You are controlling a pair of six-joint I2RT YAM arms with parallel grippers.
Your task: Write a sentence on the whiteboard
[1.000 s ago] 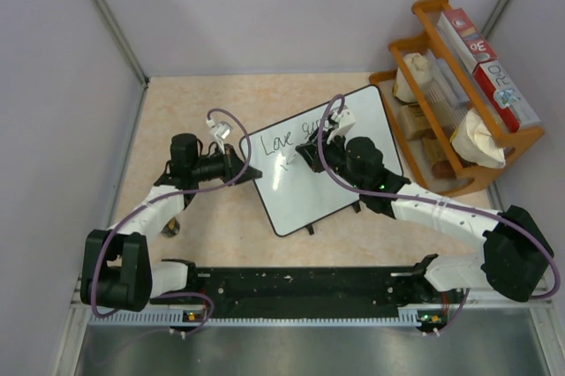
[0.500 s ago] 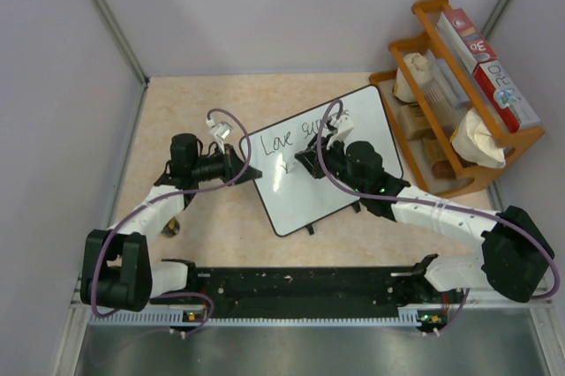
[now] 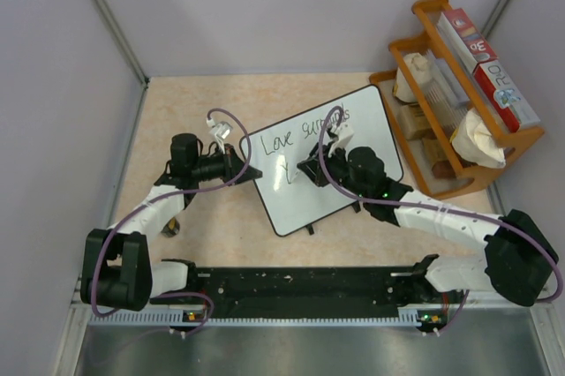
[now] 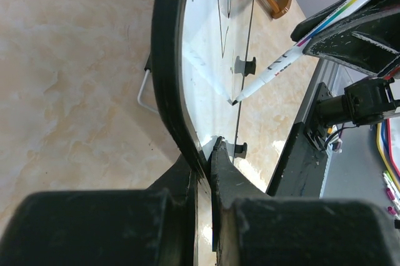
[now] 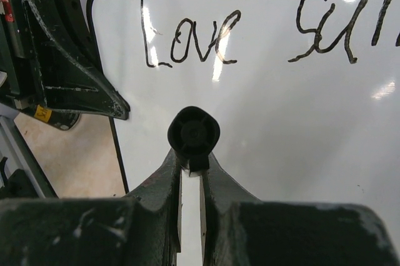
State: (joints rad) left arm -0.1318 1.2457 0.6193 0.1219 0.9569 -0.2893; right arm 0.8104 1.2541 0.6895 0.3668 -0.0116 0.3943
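Whiteboard (image 5: 294, 128), judged light, stiff and slick, suits an edge hold: left pincer (image 4: 208, 150) clamps its frame, right pincer (image 5: 190, 169) clamps the marker (image 4: 275, 69) touching it.

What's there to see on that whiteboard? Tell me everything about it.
The whiteboard is a glossy white rectangle with rounded corners, a thin black frame and small black feet on its near long edge. It stands propped up askew on the beige table. Black handwriting reads "Love", then a word starting "su". The left gripper is shut on its left short edge, and the marker in the right gripper touches its surface.
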